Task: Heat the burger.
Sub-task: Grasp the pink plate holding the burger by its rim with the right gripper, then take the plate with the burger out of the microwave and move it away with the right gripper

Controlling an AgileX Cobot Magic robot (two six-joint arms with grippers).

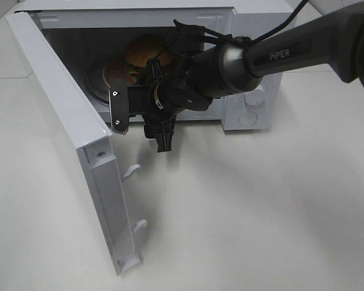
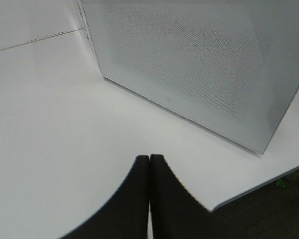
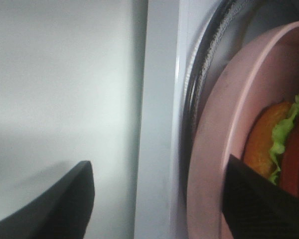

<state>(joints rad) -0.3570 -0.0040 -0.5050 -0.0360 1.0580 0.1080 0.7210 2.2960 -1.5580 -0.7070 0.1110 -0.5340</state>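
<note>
**Burger on plate inside open microwave; right arm at the opening**

Table (image 1: 261,212): white, matte, fills most of the high view. A seam line crosses it in the left wrist view. At that view's corner the table edge drops to a dark floor (image 2: 269,214) with a few small, blurred items I cannot identify.

Microwave (image 1: 255,112): white box at the far side of the table, top cut off by the frame edge. Its door (image 1: 79,133) stands wide open, swung toward the near left; two white latch hooks project from its free edge. Of the oven, the left wrist view shows only a perforated white panel, close up.

Right arm (image 1: 279,54): dark, enters from the far right, reaches across to the oven opening, and hides most of the cavity in the high view.

Pink plate (image 3: 214,149): sits on the oven's turntable inside the cavity; only a sliver shows in the high view, and one rim arc in the right wrist view.

Burger (image 1: 147,51): on the pink plate inside the microwave. Bun top visible above the arm; bun, lettuce and a red layer are seen cut off in the right wrist view.

Right gripper (image 1: 142,115): just outside the cavity's front, jaws spread wide, the pink plate's rim between them.

Left gripper (image 2: 149,199): low over bare table beside the oven, fingers pressed together, holding nothing.
</note>
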